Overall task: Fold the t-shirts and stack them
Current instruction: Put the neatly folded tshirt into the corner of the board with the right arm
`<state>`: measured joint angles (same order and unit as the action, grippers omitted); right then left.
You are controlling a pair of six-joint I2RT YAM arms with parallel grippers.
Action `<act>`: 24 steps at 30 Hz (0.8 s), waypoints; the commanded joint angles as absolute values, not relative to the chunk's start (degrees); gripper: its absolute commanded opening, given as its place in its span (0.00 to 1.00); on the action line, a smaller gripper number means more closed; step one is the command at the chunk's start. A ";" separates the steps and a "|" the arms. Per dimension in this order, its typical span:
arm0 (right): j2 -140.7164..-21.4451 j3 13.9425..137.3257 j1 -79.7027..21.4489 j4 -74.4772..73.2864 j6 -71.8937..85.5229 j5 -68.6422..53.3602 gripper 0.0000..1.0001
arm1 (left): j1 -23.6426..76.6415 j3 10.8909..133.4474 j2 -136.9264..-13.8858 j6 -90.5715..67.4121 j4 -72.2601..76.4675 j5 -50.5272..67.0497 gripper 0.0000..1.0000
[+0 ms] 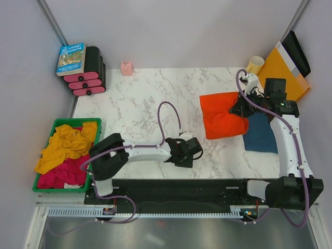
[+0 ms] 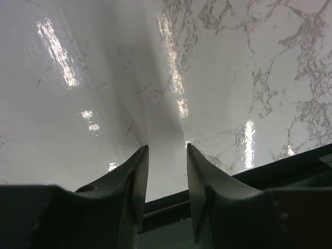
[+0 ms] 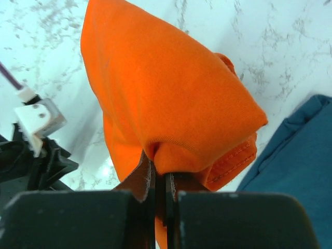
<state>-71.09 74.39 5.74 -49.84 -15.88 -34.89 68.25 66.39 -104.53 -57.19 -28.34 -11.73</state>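
Note:
The orange-red t-shirt (image 1: 220, 115) is held up folded above the marble table at the right. Its right edge is pinched in my right gripper (image 1: 243, 106). In the right wrist view the orange cloth (image 3: 166, 98) bulges up from my shut right gripper (image 3: 160, 175). The denim-blue t-shirt (image 1: 260, 134) lies folded just right of the orange one, partly under my right arm; it shows at the right of the right wrist view (image 3: 298, 166). My left gripper (image 1: 191, 150) rests low over bare marble at the table's middle front. It is open and empty (image 2: 167, 150).
A green bin (image 1: 96, 124) of yellow and pink clothes sits at the left edge. A book on pink-and-black cases (image 1: 83, 72) and a small pink box (image 1: 126, 68) stand at the back left. A cup (image 1: 254, 64) and an orange-yellow envelope (image 1: 282, 72) sit at the back right.

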 commanded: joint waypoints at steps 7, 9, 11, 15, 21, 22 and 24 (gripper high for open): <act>-71.10 60.47 7.99 -42.19 -23.29 -23.47 0.00 | 69.61 64.69 -101.87 -61.44 -27.86 -13.89 0.42; -72.68 59.33 10.27 -41.40 -24.60 -23.12 0.00 | 69.70 64.69 -101.95 -61.35 -27.95 -13.89 0.42; -74.43 58.63 11.86 -40.52 -25.83 -22.68 0.00 | 69.78 64.69 -101.95 -61.35 -28.04 -13.89 0.42; -75.67 57.92 16.42 -39.11 -28.29 -20.57 0.00 | 69.79 64.86 -101.87 -60.74 -27.95 -13.89 0.42; -76.20 58.36 18.81 -37.80 -32.60 -17.06 0.00 | 69.79 65.04 -102.65 -60.21 -27.95 -13.45 0.42; -76.20 58.79 19.07 -37.71 -32.96 -16.35 0.00 | 69.79 65.21 -103.00 -60.12 -28.04 -13.27 0.42; -76.03 59.32 19.51 -37.53 -33.66 -15.91 0.00 | 69.79 65.39 -103.27 -59.94 -27.95 -13.01 0.42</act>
<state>-76.25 57.76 18.76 -40.60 -29.78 -18.04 69.25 64.88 -103.96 -58.98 -28.36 -11.94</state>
